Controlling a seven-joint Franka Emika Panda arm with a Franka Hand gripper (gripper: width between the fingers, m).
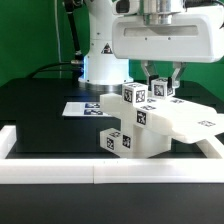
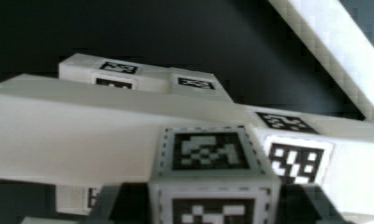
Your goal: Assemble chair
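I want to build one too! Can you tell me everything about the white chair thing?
The chair is matte white and boxy, made of flat slabs and square posts, with black-and-white square tags on them. It looks partly built, resting on the black table near the white border rail. The hand is at a tagged post on top, gripping it.

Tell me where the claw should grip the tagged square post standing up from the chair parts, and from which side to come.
Grip the square post near its top, coming from above. It stands upright and proud of the white slab, so its flat opposite faces are free there. The claw is already closed on the post.
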